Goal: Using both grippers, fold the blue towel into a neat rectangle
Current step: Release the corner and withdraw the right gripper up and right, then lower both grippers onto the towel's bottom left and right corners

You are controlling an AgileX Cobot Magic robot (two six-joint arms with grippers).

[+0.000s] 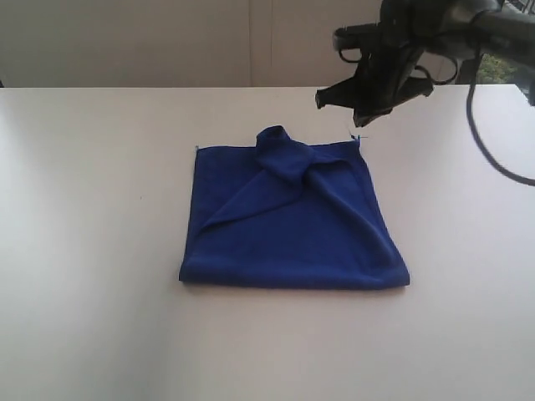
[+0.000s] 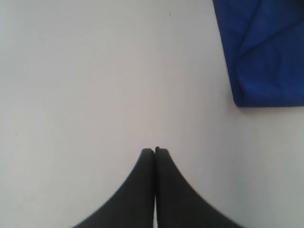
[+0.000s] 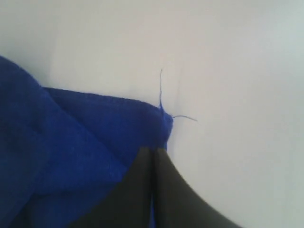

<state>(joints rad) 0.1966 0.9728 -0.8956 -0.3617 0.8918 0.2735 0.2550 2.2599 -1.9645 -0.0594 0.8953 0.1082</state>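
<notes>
The deep royal-blue fuzzy microfibre towel (image 1: 292, 225) lay near the middle of the pale, smooth counter (image 1: 92, 251), folded into a rough four-sided shape that was narrower at the far edge than at the near one. Its near edge was a soft, rounded fold and its left edge ran fairly straight. The far edge was not tidy: a bunched lump of cloth sat near the middle of it, and diagonal creases ran from that lump toward the left edge and the near right corner. At the far right corner a thin loose blue thread (image 3: 161, 90) stood out over the bare counter.

My right gripper (image 1: 361, 121), matte black with narrow pointed tips, hung just by that far right corner. In its wrist view the gripper (image 3: 153, 151) had its jaws pressed together with nothing showing between them, the tips over the hem of the towel (image 3: 71, 156); I could not tell whether they touched the cloth. A black cable (image 1: 489, 150) looped down behind that arm.

My left gripper (image 2: 155, 151) was also pressed together, over bare counter, well apart from a corner of the towel (image 2: 266, 52).

Open counter lay on every side of the towel, widest to the left and front. A plain pale wall (image 1: 125, 42) stood beyond the far edge.
</notes>
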